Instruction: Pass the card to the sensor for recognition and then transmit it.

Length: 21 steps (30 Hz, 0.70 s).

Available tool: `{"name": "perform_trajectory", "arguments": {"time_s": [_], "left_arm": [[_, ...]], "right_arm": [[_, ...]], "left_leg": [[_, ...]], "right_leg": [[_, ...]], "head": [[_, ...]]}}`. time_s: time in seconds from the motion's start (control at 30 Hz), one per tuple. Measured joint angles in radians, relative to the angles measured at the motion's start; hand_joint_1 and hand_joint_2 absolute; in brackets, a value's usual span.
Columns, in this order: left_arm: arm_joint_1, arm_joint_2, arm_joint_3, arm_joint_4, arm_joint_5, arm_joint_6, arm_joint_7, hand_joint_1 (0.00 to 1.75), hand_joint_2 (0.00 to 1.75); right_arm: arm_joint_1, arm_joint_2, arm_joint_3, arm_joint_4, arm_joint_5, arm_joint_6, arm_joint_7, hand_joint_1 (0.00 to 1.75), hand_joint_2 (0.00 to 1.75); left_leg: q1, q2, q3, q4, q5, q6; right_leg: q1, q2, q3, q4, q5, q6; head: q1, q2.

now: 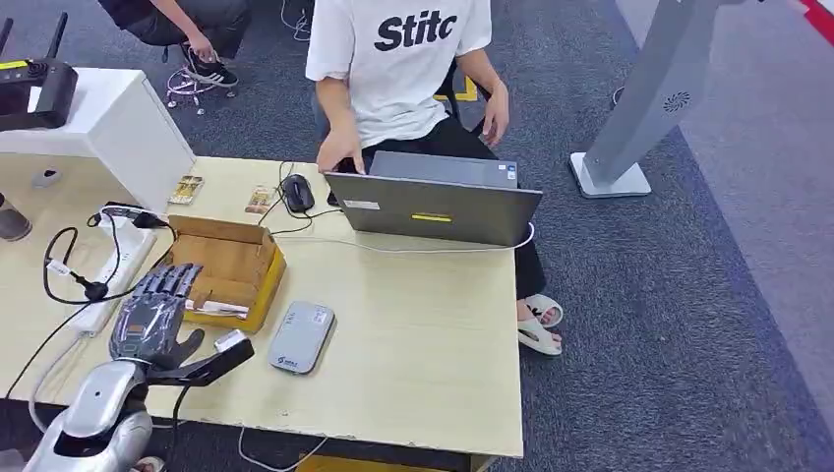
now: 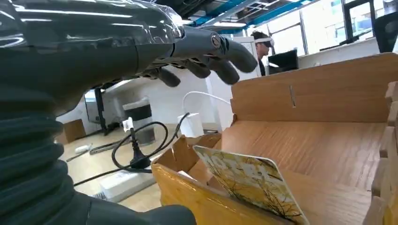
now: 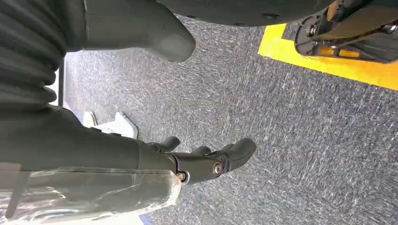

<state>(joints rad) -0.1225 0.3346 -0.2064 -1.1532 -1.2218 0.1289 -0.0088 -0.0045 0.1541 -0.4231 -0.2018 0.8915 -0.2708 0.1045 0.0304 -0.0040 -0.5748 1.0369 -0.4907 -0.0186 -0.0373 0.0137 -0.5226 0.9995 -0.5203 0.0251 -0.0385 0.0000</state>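
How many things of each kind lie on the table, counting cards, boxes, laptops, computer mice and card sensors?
Cards: 3
Boxes: 1
Laptops: 1
Computer mice: 1
Card sensors: 1
Total: 7

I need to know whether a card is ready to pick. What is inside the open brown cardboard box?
Inside the open brown cardboard box, a patterned card leans against its near wall, seen from the left wrist. The robot's left hand covers the box's near-left corner, so anything there is hidden.
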Motion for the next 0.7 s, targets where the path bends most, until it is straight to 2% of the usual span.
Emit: {"name": "perform_trajectory", "arguments": {"time_s": [0.1,0.17,0.33,0.4,0.57,0.7], "left_arm": [[-0.002,0.0,-0.002,0.003,0.003,-0.003,0.0,0.33,1.75],[-0.004,0.0,-0.005,0.004,0.005,-0.005,0.0,0.28,1.75],[-0.006,0.0,-0.008,0.013,0.005,-0.006,0.001,0.28,1.75],[-0.009,0.0,-0.009,0.019,0.006,-0.006,0.005,0.33,1.75],[-0.017,-0.001,-0.009,0.029,0.009,-0.006,0.006,0.28,1.75],[-0.026,-0.003,-0.01,0.039,0.013,-0.005,0.004,0.42,1.75]], "right_arm": [[0.0,0.001,-0.004,0.0,0.002,0.0,0.0,0.0,1.75],[0.0,0.001,-0.006,0.0,0.004,0.0,0.0,0.0,1.75],[0.0,0.001,-0.01,0.0,0.009,0.0,0.0,0.0,1.75],[0.0,0.001,-0.012,0.0,0.01,0.0,0.0,0.0,1.75],[0.0,0.001,-0.013,0.0,0.012,0.0,0.0,0.0,1.75],[0.0,0.001,-0.013,0.0,0.016,0.001,0.0,0.0,1.75]], "left_leg": [[0.0,0.0,0.0,0.0,0.0,0.0],[0.0,0.0,0.0,0.0,0.0,0.0],[0.0,0.0,0.0,0.0,0.0,0.0],[0.0,0.0,0.0,0.0,0.0,0.0],[0.0,0.0,0.0,0.0,0.0,0.0],[0.0,0.0,0.0,0.0,0.0,0.0]], "right_leg": [[0.0,0.0,0.0,0.0,0.0,0.0],[0.0,0.0,0.0,0.0,0.0,0.0],[0.0,0.0,0.0,0.0,0.0,0.0],[0.0,0.0,0.0,0.0,0.0,0.0],[0.0,0.0,0.0,0.0,0.0,0.0],[0.0,0.0,0.0,0.0,0.0,0.0]], "head": [[0.0,0.0],[0.0,0.0],[0.0,0.0],[0.0,0.0],[0.0,0.0],[0.0,0.0]]}}
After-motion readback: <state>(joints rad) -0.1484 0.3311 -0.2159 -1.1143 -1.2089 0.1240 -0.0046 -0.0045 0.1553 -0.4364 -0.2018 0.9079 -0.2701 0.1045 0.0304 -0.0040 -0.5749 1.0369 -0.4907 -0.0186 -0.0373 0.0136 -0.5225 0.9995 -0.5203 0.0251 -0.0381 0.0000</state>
